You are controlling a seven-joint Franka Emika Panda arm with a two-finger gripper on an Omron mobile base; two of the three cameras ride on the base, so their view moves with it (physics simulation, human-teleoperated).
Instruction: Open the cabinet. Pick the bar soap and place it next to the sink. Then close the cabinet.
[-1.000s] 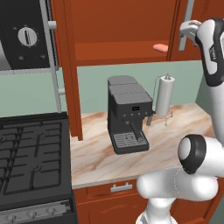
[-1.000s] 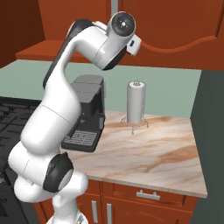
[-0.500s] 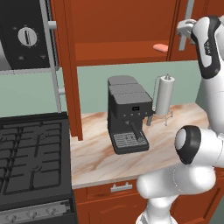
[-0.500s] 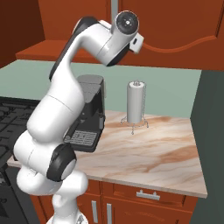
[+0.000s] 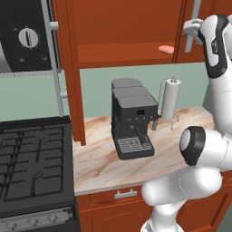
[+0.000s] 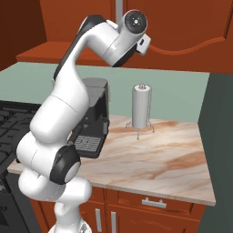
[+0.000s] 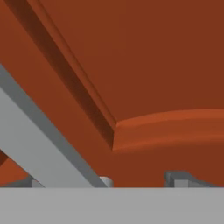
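Observation:
The cabinet [image 5: 127, 22] has its left door [image 5: 74, 90] swung open, and the right door [image 6: 182, 22] is shut. The salmon-pink bar soap [image 5: 166, 49] lies on the inner shelf at the right. My gripper [image 5: 191, 31] is up at the right door's silver handle [image 5: 196, 11], just right of the soap. In the hand view the gripper [image 7: 105, 180] is open. The handle [image 7: 39, 140] runs slantwise down between its two fingertips [image 7: 178, 178], with the door panel close behind. The sink is out of view.
On the marble counter [image 5: 99, 167] stand a black coffee machine [image 5: 133, 118] and a white paper-towel roll [image 5: 170, 99] on a wire holder. A black stove [image 5: 31, 158] lies at the left, with an oven panel and its knob [image 5: 28, 38] above. Drawers [image 6: 152, 202] run below the counter.
The hand has edged a little closer to the right door's handle and the elbow has swung slightly left. The soap and the doors have not moved.

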